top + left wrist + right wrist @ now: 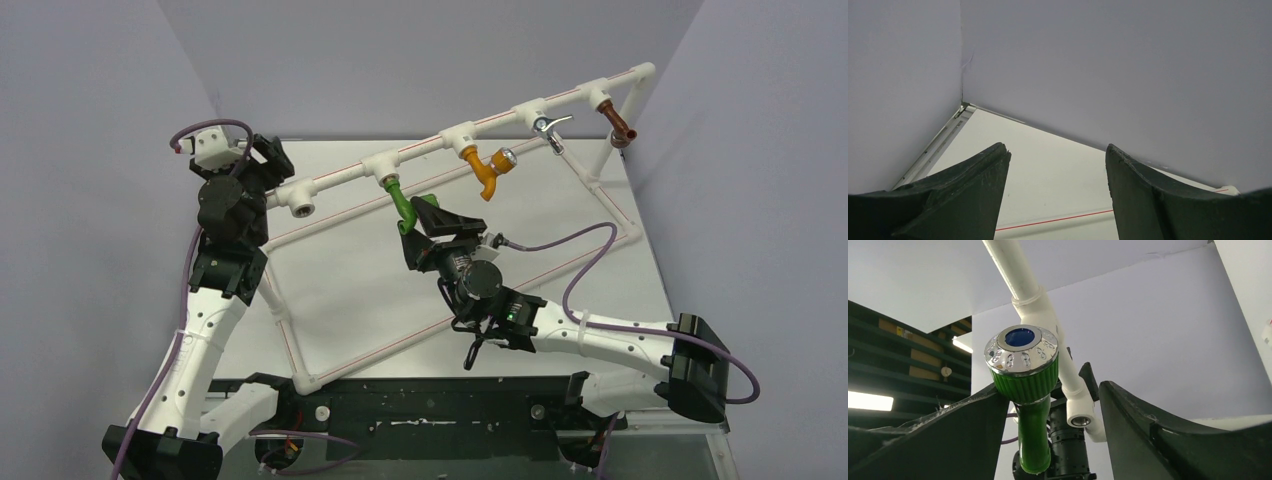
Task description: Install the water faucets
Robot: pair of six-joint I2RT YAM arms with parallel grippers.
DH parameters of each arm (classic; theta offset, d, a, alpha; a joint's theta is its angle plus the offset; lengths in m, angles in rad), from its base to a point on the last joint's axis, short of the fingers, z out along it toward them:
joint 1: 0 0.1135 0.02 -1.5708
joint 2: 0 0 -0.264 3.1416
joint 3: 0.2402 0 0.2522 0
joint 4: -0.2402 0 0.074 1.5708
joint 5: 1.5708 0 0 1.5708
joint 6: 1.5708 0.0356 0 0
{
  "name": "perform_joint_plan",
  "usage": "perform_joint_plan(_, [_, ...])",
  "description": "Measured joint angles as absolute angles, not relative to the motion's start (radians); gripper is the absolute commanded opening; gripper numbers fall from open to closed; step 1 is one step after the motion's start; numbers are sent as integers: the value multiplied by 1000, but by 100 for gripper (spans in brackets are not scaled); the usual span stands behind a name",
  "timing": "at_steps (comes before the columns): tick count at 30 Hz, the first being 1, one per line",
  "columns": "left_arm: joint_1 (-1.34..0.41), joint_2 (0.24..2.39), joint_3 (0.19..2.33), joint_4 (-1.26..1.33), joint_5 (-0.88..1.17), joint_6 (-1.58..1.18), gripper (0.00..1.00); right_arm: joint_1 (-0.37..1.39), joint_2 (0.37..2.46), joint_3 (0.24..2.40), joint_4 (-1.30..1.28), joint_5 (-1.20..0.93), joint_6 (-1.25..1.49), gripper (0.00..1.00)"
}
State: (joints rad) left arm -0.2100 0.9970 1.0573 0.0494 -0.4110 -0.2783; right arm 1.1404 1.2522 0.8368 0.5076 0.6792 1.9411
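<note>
Right tool (1052, 387) straddles green faucet (1024, 386) with ribbed, silver-capped knob.

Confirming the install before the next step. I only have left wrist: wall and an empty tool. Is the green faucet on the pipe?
Observer: Yes. The green faucet sits in a tee on the white pipe, one tee over from the orange tap.
Operator: Is the right tool clamped on it?
Observer: No. The right tool has its jaws apart around the silver knob, and one finger is clear of it.
Operator: Any socket free?
Observer: One open fitting near the pipe's left end.
</note>
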Motion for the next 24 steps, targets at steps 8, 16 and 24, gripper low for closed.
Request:
perform_joint_plan(8, [-210, 997, 1057, 48, -413, -278, 68, 1132, 1206, 807, 496, 673, 1790, 72])
perform_joint_plan(16, [-210, 1004, 1057, 49, -414, -278, 68, 1110, 1063, 770, 430, 663, 1568, 76])
perform_joint_plan(24, [-209, 1011, 1060, 49, -415, -282, 68, 1052, 947, 770, 336, 575, 1219, 74])
